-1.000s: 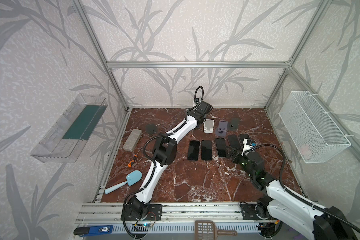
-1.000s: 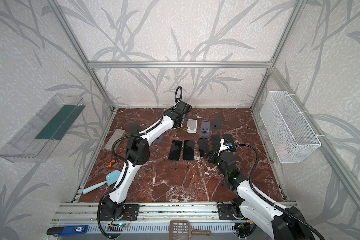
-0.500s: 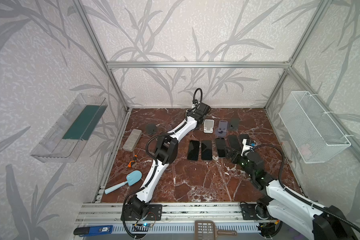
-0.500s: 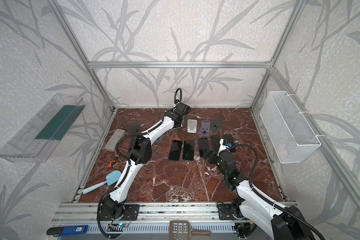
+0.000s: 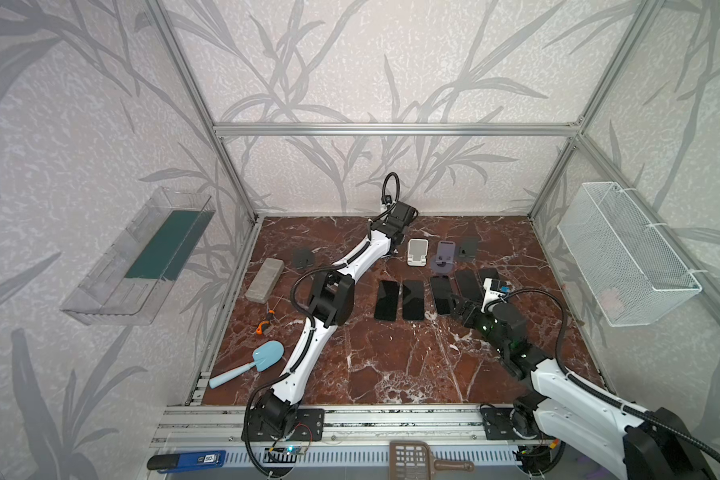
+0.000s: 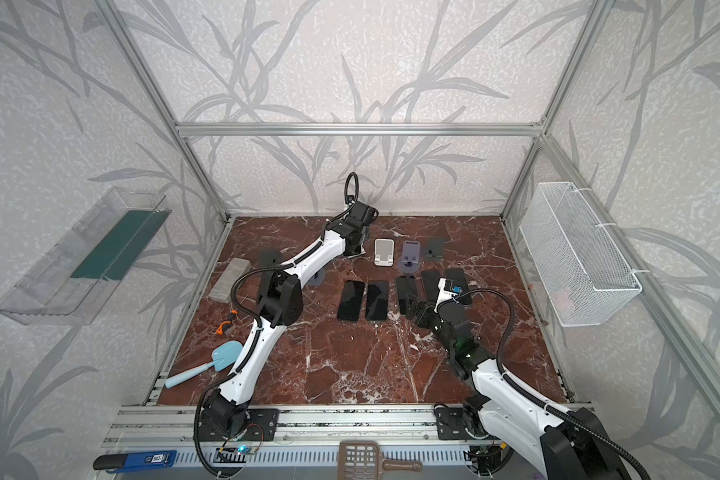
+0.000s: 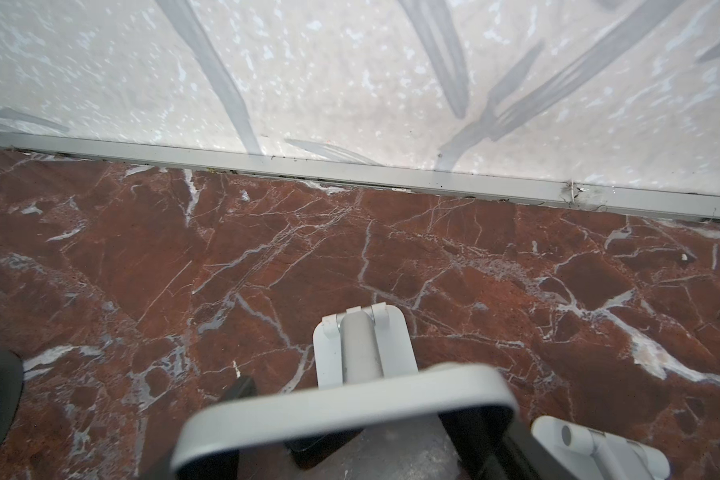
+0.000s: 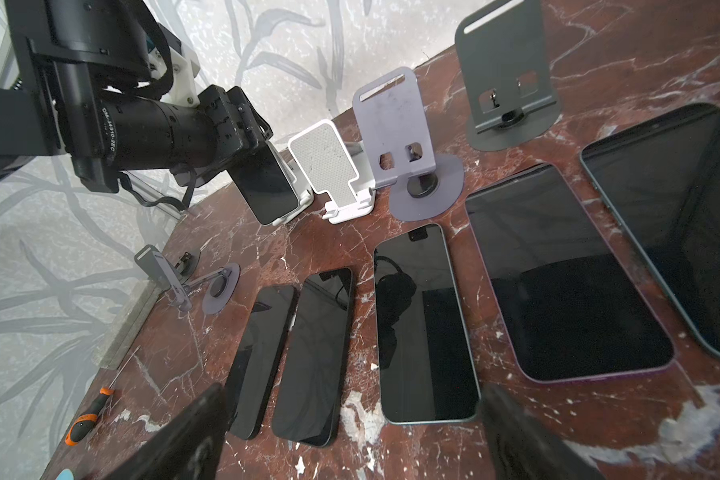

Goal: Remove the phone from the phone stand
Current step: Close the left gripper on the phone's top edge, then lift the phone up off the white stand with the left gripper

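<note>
A dark phone [image 8: 267, 183] leans in a white phone stand [image 8: 302, 199] at the back of the table. My left gripper [image 8: 258, 145] reaches it from above, one jaw on each side of its top end. In the left wrist view the phone's grey top edge [image 7: 341, 411] fills the space between the jaws of the left gripper [image 7: 362, 415]. Contact with the pads does not show. The stand's hinged back [image 7: 362, 345] stands behind the phone. In both top views the arm hides the phone. My right gripper [image 8: 350, 440] hovers open and empty over flat phones.
Several phones [image 5: 386, 300] lie flat in a row mid-table. Empty stands stand behind them: white [image 5: 416, 251], purple [image 5: 443, 255], dark grey [image 5: 468, 247], and a folded one [image 5: 303, 257]. At the left lie a grey block [image 5: 265, 279], a screwdriver [image 5: 265, 326] and a blue shovel [image 5: 262, 359].
The left gripper's jaws have drawn closer together around the phone's top end. Both arms have stayed almost where they were.
</note>
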Motion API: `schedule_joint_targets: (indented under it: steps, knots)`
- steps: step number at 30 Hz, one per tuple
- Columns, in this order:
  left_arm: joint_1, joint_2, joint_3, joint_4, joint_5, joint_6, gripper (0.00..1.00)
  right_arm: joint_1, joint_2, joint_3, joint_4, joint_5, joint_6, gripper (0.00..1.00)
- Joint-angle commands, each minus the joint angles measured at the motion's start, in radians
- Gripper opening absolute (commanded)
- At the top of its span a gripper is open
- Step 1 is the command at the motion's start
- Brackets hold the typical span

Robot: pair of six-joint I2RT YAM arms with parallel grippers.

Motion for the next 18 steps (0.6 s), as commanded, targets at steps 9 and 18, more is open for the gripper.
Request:
schedule_joint_targets:
  steps: [9,18]
  knots:
    - [0.013,0.017,0.026,-0.017,0.001,0.023,0.64,0.004,0.015,0.006,0.040,-0.009,0.010,0.93]
    - [-0.007,-0.123,-0.099,0.072,0.050,0.100,0.58,0.004,0.027,0.006,0.045,-0.011,0.008,0.93]
